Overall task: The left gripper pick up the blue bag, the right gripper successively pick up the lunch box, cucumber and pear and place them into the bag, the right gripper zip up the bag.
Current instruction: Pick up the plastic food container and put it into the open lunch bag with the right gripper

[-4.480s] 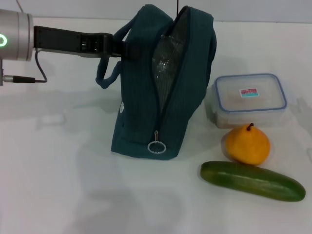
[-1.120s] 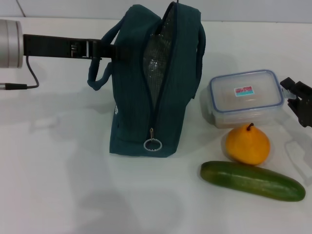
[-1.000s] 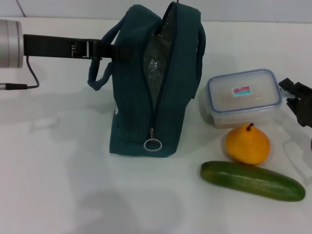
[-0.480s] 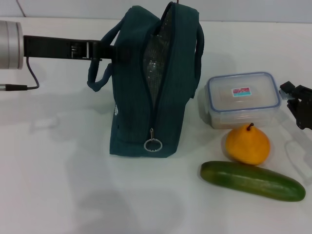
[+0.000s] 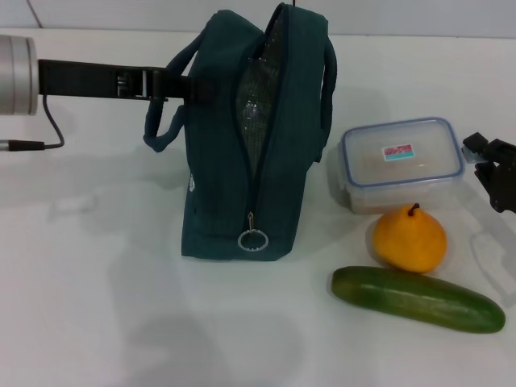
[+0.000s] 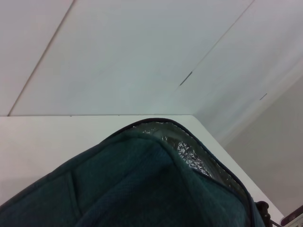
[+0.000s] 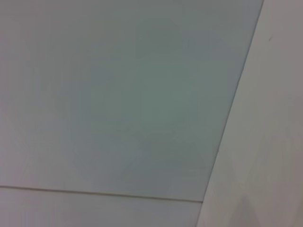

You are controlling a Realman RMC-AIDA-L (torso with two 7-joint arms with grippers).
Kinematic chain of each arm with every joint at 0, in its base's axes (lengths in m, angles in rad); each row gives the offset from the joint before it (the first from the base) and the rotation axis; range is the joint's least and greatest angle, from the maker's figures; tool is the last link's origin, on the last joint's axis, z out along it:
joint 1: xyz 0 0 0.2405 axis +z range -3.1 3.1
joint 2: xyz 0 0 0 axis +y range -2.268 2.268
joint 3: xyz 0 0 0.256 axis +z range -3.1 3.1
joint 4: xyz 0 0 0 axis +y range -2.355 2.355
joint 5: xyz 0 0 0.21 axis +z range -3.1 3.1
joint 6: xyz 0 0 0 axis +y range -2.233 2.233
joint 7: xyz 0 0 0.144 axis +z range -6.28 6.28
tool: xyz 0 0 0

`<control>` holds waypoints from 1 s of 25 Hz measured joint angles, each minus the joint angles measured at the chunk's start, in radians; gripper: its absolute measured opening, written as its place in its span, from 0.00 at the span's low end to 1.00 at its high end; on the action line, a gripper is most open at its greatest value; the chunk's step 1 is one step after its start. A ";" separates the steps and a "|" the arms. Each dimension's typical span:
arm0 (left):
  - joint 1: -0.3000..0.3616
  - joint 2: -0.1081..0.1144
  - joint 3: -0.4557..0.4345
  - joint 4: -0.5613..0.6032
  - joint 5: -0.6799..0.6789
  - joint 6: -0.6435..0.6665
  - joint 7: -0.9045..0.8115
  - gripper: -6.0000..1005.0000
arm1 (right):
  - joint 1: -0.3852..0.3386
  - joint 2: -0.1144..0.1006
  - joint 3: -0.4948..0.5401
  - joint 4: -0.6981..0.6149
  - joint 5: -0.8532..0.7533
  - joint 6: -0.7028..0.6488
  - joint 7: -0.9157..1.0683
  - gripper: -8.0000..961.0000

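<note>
The left gripper (image 5: 196, 86) reached in from the left and was clenched on the upper left side of the blue bag (image 5: 250, 161), which stood upright on the white table (image 5: 97, 282) with its zipper open and foil lining showing. Right of the bag sat the lunch box (image 5: 401, 164), with the pear (image 5: 409, 239) just in front of it and the cucumber (image 5: 417, 299) lying nearest. At the far right edge, beside the lunch box, was the right gripper (image 5: 493, 173); it was clenched.
</note>
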 joint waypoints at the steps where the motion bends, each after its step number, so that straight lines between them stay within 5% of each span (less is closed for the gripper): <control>1: 0.000 0.000 0.000 0.000 0.000 0.000 0.001 0.08 | -0.001 0.000 0.000 -0.004 -0.006 0.002 0.000 0.11; 25: -0.005 -0.015 0.009 -0.009 -0.009 -0.002 0.038 0.08 | -0.005 0.000 0.024 -0.036 -0.026 -0.040 0.070 0.11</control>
